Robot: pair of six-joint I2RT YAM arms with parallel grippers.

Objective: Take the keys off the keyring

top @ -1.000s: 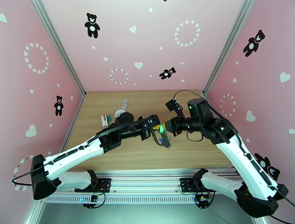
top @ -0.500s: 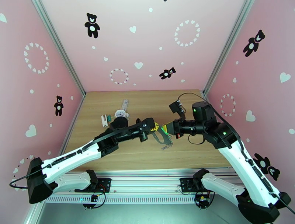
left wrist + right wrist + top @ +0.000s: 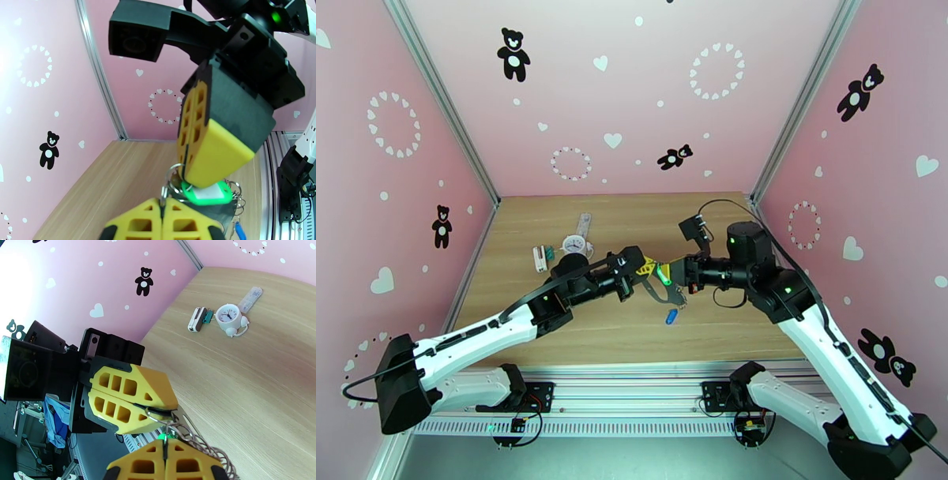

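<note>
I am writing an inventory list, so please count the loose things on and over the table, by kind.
keys: 2 (blue key, green key)
keyring: 1
clock: 1
white-green block: 1
clear stick: 1
total: 6

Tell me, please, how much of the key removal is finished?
Done: no key is off yet. In hand: left gripper and right gripper, both shut, pinch the keyring. Remaining: the blue key and the green key, hanging at the ring.
</note>
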